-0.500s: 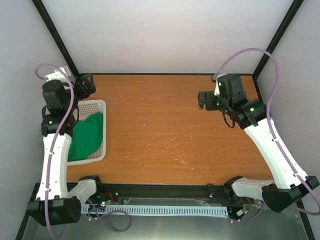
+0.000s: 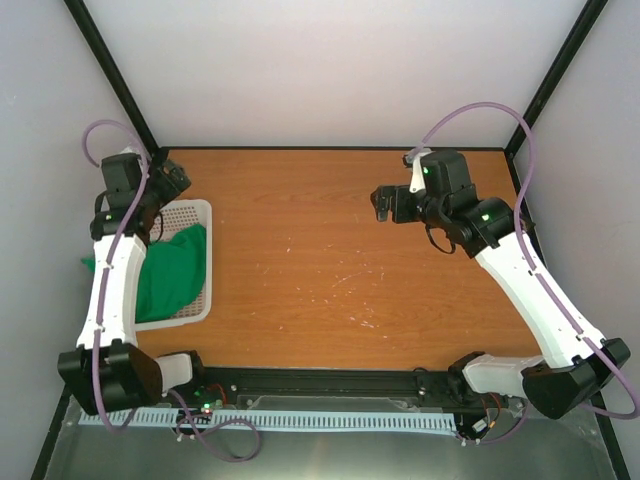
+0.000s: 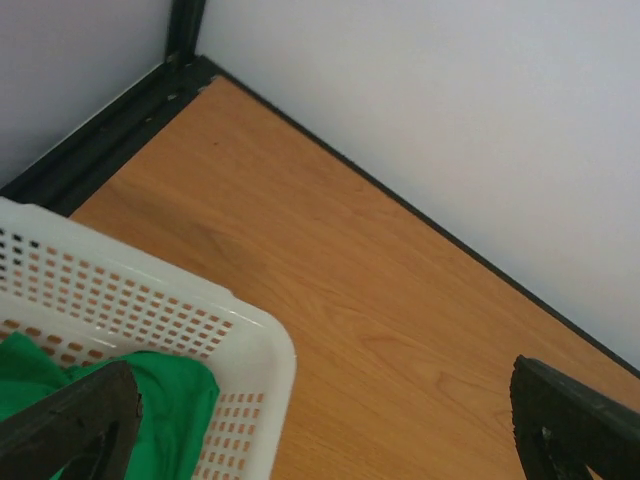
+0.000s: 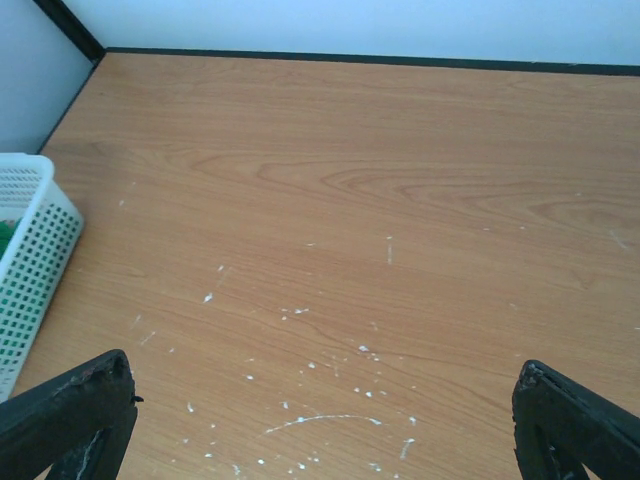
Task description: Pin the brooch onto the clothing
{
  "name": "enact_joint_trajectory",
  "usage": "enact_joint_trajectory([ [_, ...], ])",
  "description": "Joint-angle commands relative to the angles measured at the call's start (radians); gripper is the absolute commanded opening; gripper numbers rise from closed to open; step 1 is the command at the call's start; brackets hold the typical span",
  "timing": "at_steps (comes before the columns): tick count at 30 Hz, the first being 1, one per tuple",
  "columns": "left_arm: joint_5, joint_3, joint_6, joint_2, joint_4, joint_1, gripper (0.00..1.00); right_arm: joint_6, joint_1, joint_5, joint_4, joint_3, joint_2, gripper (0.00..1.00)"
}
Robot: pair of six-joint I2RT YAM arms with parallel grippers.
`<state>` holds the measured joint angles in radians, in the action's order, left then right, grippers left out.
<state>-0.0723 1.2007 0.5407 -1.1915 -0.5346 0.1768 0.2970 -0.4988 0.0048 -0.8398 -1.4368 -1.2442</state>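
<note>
Left claw [image 2: 172, 180] hovers at the far left corner of the counter [image 2: 320, 260], just above the far end of the white mesh basket [image 2: 203, 208]. Its jaws stand wide apart with nothing between them. From the left wrist view, one finger sits over the basket and the other out over bare wood, claw empty.

The clothing [image 2: 175, 275], that bright green T-shirt, lies bunched up inside the basket, against the left side of the counter. It fills most of the near half, green fabric pressing up to the mesh wall.

Over on the right, the right claw [image 2: 385, 205] hangs above the far middle of the counter, well apart from the basket. Jaws spread wide there too, holding nothing, with white specks [image 4: 300, 400] scattered on the wood beneath it.
</note>
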Motion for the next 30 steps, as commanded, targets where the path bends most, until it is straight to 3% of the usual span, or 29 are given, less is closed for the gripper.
enact_joint_trajectory([
  [1, 0.053, 0.097, 0.12, -0.082, -0.104, 0.049, 1.0, 0.041, -0.011, -0.051, 0.026, 0.021, 0.005, 1.0],
  [10, 0.137, 0.254, 0.196, -0.349, -0.265, 0.105, 1.0, -0.007, -0.013, -0.039, 0.058, 0.089, 0.047, 1.0],
  [13, 0.113, 0.273, 0.16, -0.432, -0.258, 0.106, 1.0, -0.031, -0.012, -0.033, 0.043, 0.088, 0.045, 1.0],
  [15, 0.103, 0.322, 0.204, -0.5, -0.346, 0.109, 1.0, -0.06, -0.013, -0.02, 0.023, 0.08, 0.043, 1.0],
  [24, 0.097, 0.147, 0.538, -0.515, -0.452, 0.109, 1.0, -0.128, -0.009, 0.036, 0.008, 0.101, 0.064, 1.0],
  [30, 0.054, 0.076, 0.6, -0.548, -0.385, 0.109, 1.0, -0.124, -0.007, 0.037, 0.024, 0.112, 0.067, 1.0],
])
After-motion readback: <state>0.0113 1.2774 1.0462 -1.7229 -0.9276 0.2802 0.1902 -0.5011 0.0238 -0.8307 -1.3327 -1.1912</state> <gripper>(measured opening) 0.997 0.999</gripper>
